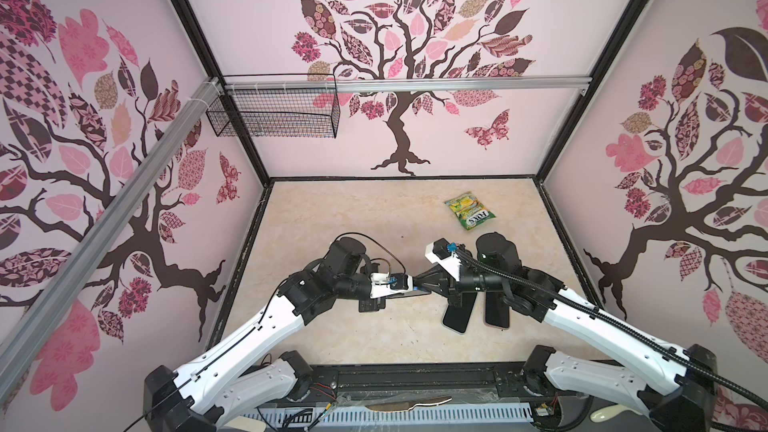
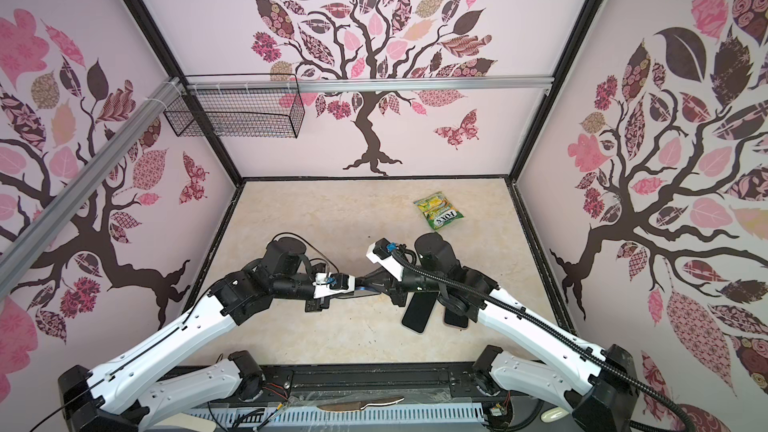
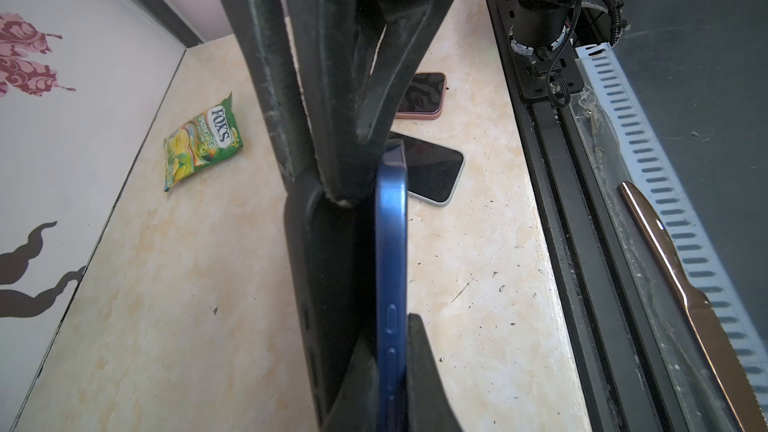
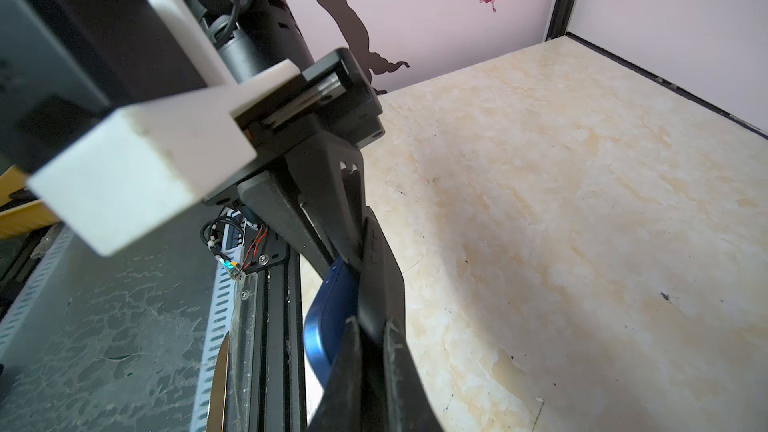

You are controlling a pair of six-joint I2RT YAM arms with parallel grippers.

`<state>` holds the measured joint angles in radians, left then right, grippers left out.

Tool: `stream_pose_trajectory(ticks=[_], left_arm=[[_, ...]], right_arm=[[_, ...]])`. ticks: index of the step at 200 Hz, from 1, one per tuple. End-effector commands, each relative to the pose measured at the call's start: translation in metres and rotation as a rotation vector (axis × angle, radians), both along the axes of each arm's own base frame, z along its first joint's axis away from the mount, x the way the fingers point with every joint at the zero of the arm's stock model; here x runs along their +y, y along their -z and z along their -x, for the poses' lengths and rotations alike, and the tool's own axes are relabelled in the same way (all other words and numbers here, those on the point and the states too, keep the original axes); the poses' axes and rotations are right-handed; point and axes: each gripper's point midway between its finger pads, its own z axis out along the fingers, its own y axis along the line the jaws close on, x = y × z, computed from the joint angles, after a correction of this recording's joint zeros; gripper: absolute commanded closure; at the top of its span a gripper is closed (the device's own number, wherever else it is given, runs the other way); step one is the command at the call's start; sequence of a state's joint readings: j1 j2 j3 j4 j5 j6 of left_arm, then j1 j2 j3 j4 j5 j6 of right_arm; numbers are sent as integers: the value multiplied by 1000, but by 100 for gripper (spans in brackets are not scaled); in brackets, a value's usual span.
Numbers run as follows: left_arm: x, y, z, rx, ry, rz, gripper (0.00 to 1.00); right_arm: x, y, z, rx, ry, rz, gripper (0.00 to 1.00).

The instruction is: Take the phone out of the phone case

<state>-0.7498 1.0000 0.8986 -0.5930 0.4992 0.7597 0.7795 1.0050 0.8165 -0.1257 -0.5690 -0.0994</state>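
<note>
Left gripper (image 3: pixel 390 338) clamps the phone (image 3: pixel 390 222), right gripper (image 4: pixel 372 324) the phone case (image 4: pixel 380 259); only the left wrist view shows the side buttons (image 3: pixel 391 317).

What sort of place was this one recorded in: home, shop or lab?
Most likely a purpose-built robot test booth, not a home. A marble-look tabletop is boxed in by panels of tree wallpaper, aluminium rails carry a wire basket, and two robot arms are mounted along the front edge.
</note>
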Motion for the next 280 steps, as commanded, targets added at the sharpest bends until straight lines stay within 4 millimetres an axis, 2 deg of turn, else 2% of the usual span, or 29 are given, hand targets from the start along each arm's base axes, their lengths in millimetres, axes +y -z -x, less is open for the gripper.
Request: stream_pose_trajectory(ticks=[1, 69, 112, 136, 185, 237, 280], left_arm=[[-12, -47, 6, -100, 64, 163, 100], [-14, -49, 8, -85, 69, 186, 100], [-16, -52, 8, -95, 76, 191, 100], [-17, -55, 10, -96, 78, 201, 100], [-17, -53, 15, -90, 99, 191, 100], [-20, -57, 24, -71, 147, 205, 100], [-24, -58, 34, -43, 194, 226, 100]], right_arm=[[-7, 14, -7, 57, 75, 19, 100], [-12, 17, -14, 73, 136, 39, 100], [-11, 15, -7, 118, 106, 42, 100], [-17, 24, -17, 160, 163, 108, 100], [-33, 18, -37, 327, 229, 34, 100], [-28, 18, -48, 373, 258, 27, 100], [-29, 25, -68, 357, 340, 55, 100]])
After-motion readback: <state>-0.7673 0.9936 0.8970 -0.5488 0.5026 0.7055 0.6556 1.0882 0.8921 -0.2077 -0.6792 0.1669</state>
